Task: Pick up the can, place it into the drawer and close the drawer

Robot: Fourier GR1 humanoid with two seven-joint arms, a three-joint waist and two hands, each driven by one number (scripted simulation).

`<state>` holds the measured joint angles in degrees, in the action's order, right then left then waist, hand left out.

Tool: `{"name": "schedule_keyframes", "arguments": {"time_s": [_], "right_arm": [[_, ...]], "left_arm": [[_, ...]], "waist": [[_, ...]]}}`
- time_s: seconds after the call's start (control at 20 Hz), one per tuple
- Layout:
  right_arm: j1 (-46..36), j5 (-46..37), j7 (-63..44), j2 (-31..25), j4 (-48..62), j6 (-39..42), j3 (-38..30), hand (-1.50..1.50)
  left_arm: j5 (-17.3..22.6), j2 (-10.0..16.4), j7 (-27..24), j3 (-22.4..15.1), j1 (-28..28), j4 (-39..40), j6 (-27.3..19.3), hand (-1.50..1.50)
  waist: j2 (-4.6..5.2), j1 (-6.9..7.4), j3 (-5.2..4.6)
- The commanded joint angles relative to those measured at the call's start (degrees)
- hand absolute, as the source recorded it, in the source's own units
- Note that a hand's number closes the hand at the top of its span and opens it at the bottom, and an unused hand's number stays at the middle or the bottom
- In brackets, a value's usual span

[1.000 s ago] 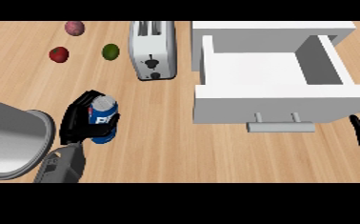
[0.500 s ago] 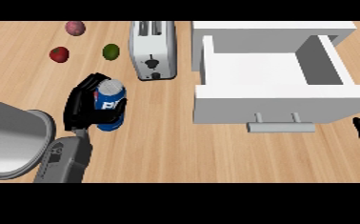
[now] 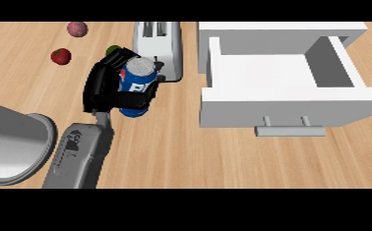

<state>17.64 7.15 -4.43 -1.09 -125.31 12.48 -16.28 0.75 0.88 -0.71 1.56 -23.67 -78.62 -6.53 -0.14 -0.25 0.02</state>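
One hand, the left, is curled round the side of the blue can, likely to lift it over the front wall of the open drawer to the hand's right.

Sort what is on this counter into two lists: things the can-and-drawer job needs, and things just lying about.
Job: can, left hand curled round it, open drawer.
Lying about: toaster, pink fruit, red fruit, green fruit, grey pot.

Bkgd: light wood-grain countertop, grain running front to back, evenly lit.
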Motion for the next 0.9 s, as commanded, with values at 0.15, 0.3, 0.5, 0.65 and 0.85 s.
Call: {"name": "schedule_keyframes", "arguments": {"time_s": [0.15, 0.3, 0.5, 0.65, 0.85], "right_arm": [[-2.5, 0.9, -1.4, -1.0, 1.5, 0.4, -0.6, -1.5], [-3.1, -1.1, -3.9, 0.2, -1.2, -1.5, 0.9, -1.5], [1.7, -1.6, 2.1, 1.0, 0.3, -0.8, 1.8, -1.5], [2.0, 1.0, 1.8, 1.0, 0.1, 1.5, -0.7, -1.5], [0.1, 0.3, -1.2, 0.1, -0.7, 0.4, 0.2, -1.5]], "left_arm": [[-1.4, -0.9, 14.6, -5.3, -13.3, -3.1, -6.8, 1.5], [-1.0, -0.9, 12.2, -9.1, -17.3, 2.9, -11.5, 1.5], [-1.8, -0.4, 14.1, -6.9, -21.3, 4.0, -9.6, 1.5], [-0.1, -0.9, 16.0, -10.9, -27.4, 6.4, -14.0, 1.5], [1.6, -0.9, 18.1, -13.8, -36.5, 12.5, -20.5, 1.5]], "waist": [[0.07, -0.36, 0.03], [0.19, -0.61, -0.01], [0.12, -0.32, 0.0], [0.12, -0.78, 0.02], [0.18, -1.03, 0.02]]}}
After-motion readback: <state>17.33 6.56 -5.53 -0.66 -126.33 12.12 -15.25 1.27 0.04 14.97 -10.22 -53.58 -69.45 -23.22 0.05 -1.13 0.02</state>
